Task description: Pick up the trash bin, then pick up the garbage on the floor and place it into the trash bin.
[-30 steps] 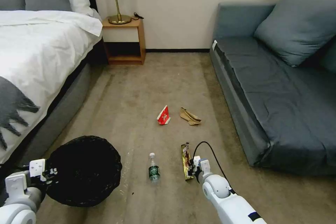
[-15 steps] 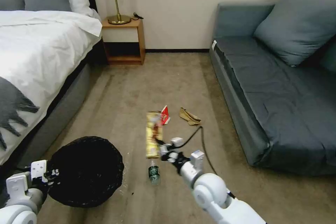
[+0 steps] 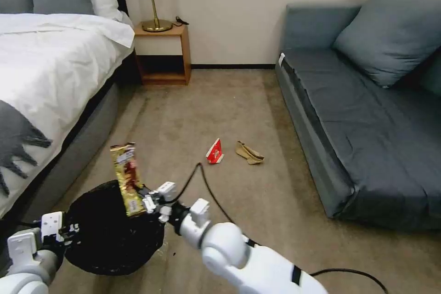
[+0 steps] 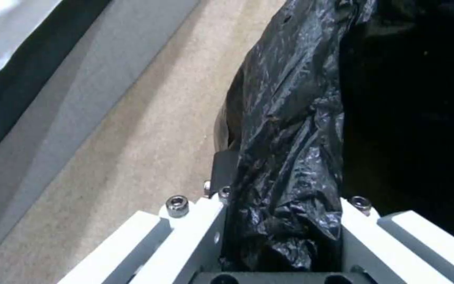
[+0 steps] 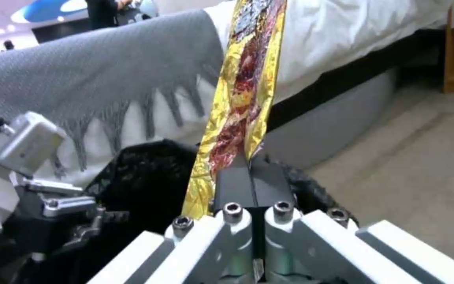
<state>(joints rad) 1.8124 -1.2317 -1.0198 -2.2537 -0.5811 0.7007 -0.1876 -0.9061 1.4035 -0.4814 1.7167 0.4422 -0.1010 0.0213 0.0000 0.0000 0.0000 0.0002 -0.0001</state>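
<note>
One gold-brown foil snack wrapper [image 3: 126, 179], pinched in your right claw [image 3: 146, 202], has swung up and left above the black-bagged round trash bin [image 3: 110, 227]; left claw [image 3: 64, 229] grips its rim.

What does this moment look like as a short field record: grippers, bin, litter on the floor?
left gripper: shut on the trash bin rim, bag pinched between its fingers
right gripper: shut on the gold-brown snack wrapper, held upright over the bin
floor litter: red-white packet beside crumpled tan paper, apart
bottle: hidden
</note>
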